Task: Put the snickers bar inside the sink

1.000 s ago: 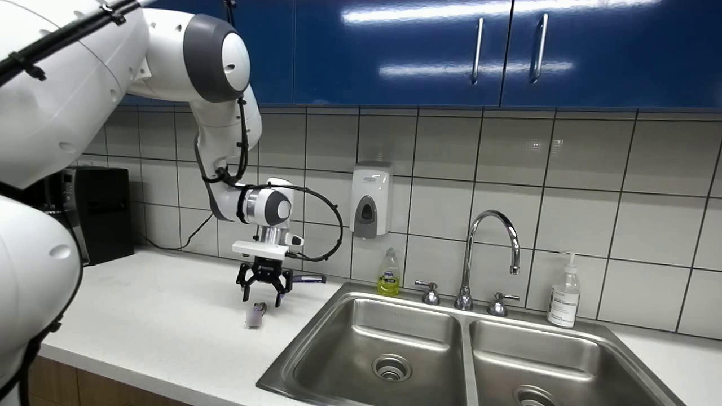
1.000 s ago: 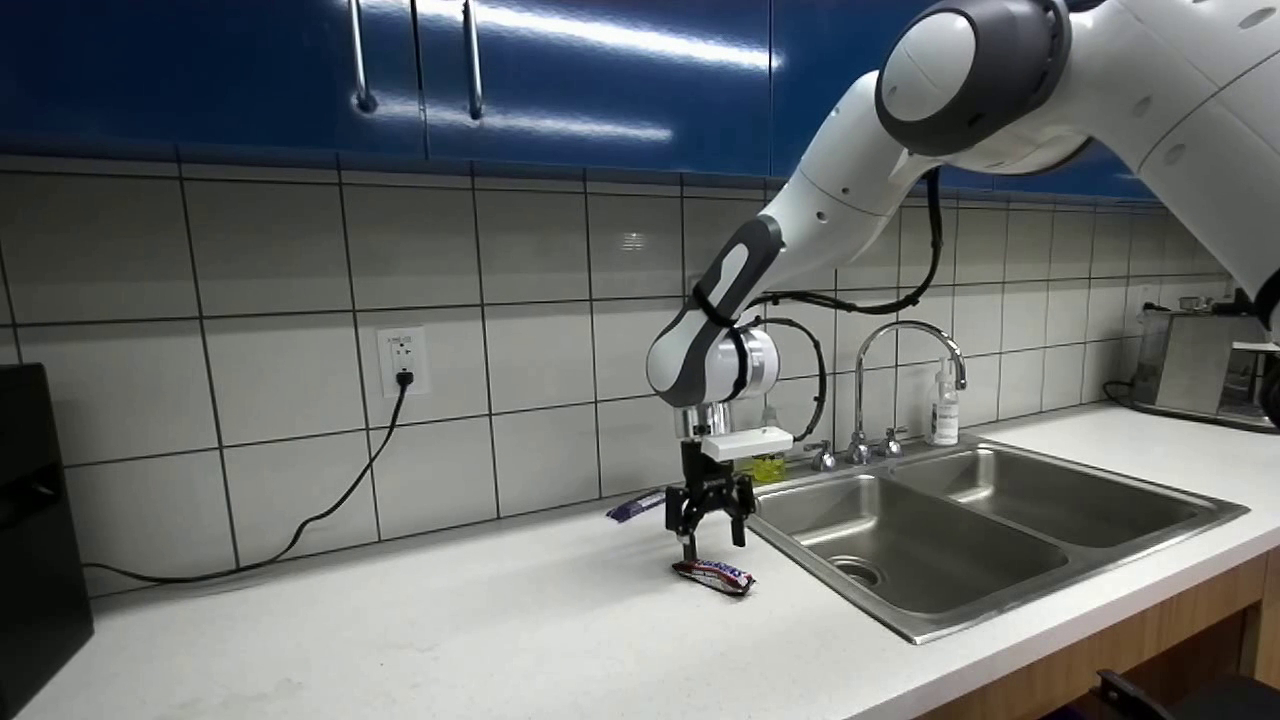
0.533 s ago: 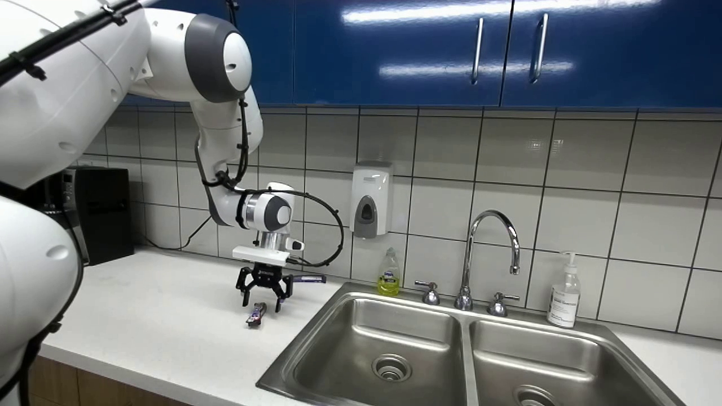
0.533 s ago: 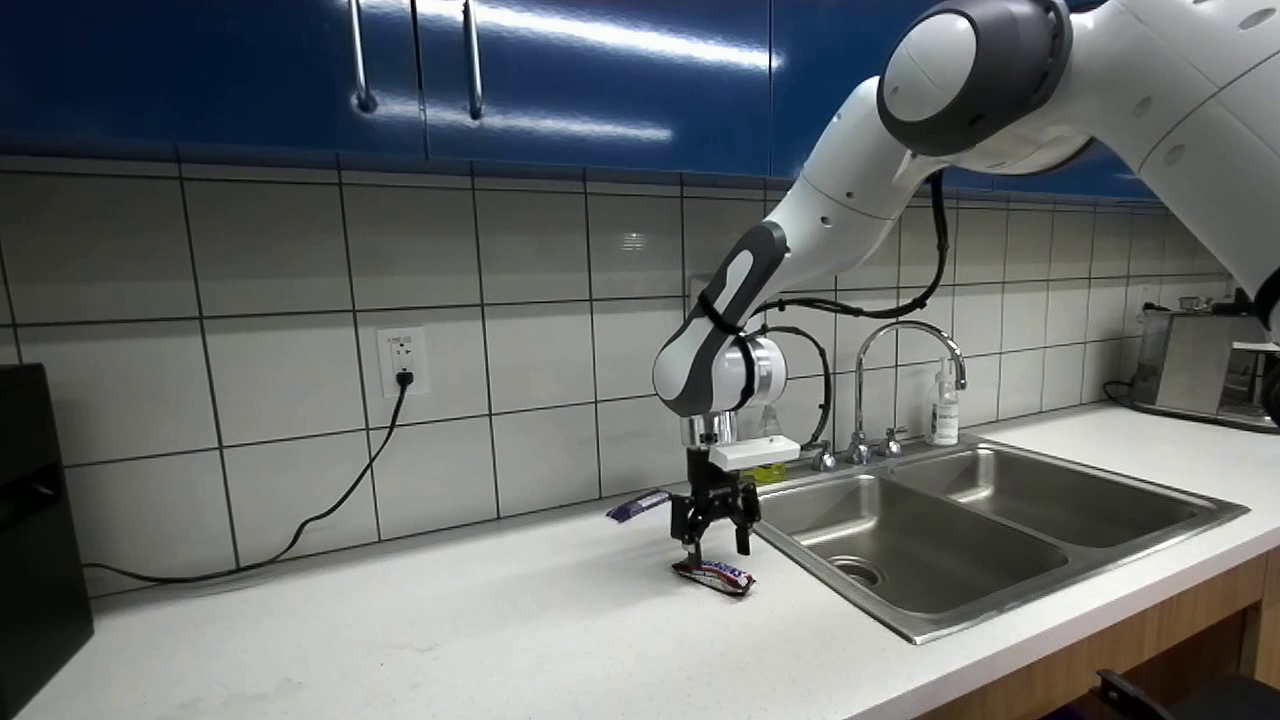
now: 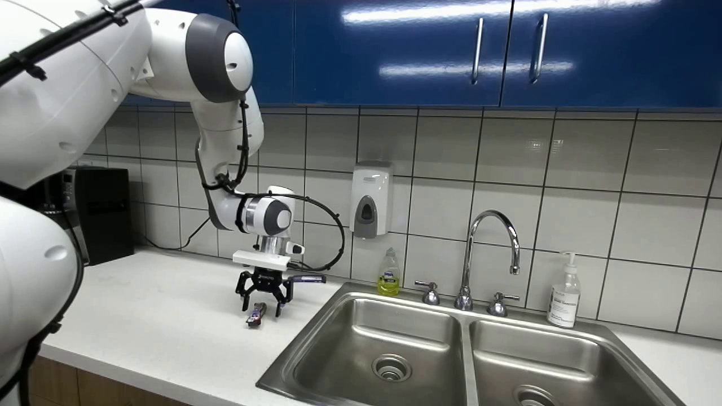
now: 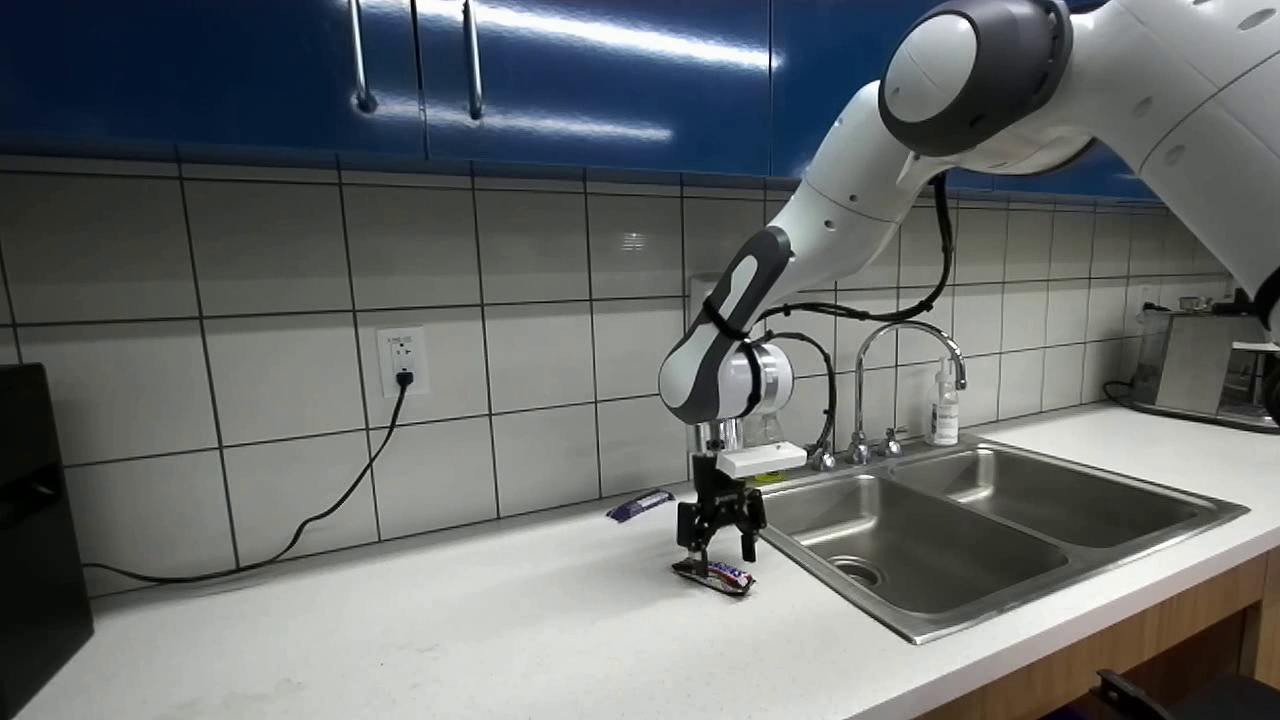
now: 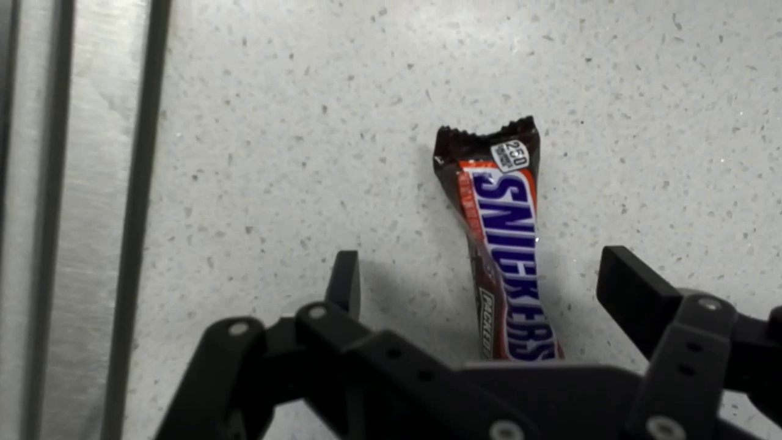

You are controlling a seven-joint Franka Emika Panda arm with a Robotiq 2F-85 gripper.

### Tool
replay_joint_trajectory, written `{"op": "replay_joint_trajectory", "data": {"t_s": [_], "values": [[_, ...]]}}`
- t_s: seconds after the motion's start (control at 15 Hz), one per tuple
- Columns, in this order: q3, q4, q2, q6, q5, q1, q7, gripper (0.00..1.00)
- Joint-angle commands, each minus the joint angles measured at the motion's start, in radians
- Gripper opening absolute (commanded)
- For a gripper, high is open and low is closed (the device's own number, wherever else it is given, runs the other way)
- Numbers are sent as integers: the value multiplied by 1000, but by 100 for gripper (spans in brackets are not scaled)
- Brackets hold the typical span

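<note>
The snickers bar (image 5: pixel 256 314) lies flat on the white counter, left of the sink. It also shows in an exterior view (image 6: pixel 730 578) and in the wrist view (image 7: pixel 507 244), its lower end hidden by the gripper body. My gripper (image 5: pixel 262 309) is open and low over the counter. In the wrist view the open fingers (image 7: pixel 479 260) stand on both sides of the bar, with gaps on each side. In an exterior view the fingertips (image 6: pixel 724 562) are at about the bar's height. The steel sink (image 5: pixel 469 361) has two basins; its rim (image 6: pixel 1000 608) is close by.
A purple-wrapped bar (image 5: pixel 309 278) lies by the wall behind the gripper. A yellow soap bottle (image 5: pixel 388 273), chrome faucet (image 5: pixel 468 254) and pump bottle (image 5: pixel 564 296) stand behind the sink. A black appliance (image 5: pixel 101 214) stands at the counter's far end.
My gripper has come down toward the counter, its fingers staying open around the snickers bar. The bar has not moved.
</note>
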Motion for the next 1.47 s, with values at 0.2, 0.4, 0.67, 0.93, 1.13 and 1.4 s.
{"op": "replay_joint_trajectory", "data": {"t_s": [0.2, 0.4, 0.67, 0.93, 1.13, 1.4], "values": [[28, -25, -15, 23, 13, -29, -40, 74], [26, -23, -14, 20, 12, -28, -41, 58], [27, -19, -12, 15, 14, -29, -40, 26], [25, -13, -6, 9, 19, -30, -32, 0], [20, -9, -10, 4, 22, -27, -16, 3], [15, -6, -30, -6, 30, -22, 8, 4]]}}
